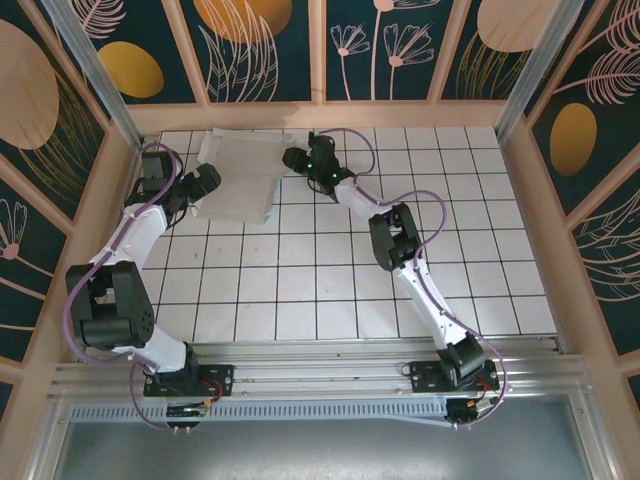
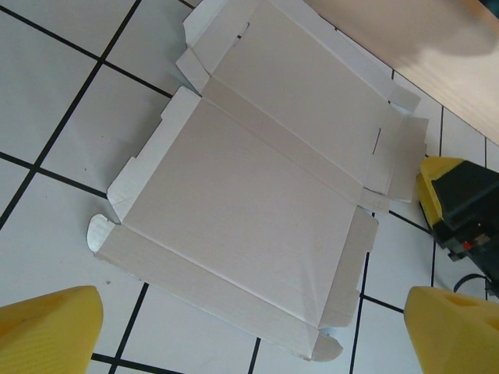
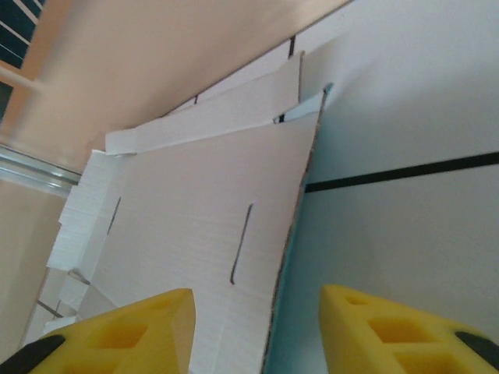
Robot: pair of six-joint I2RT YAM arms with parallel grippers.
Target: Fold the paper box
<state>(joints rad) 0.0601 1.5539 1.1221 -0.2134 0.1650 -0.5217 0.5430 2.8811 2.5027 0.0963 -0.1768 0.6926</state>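
White paper box (image 2: 249, 210), teal underside mostly hidden

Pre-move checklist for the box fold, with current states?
1. Box lies flat, white side up: ok.
2. Box's right edge sits between the jaws of the right tool: ok, the edge is lifted and the teal underside shows.
3. Right tool shut on that edge: not ok, the jaws stand clear of it on both sides.
4. Left tool open and off the box: ok.
5. Room between the far flaps and the wall: cannot tell, the flaps lie close to it.
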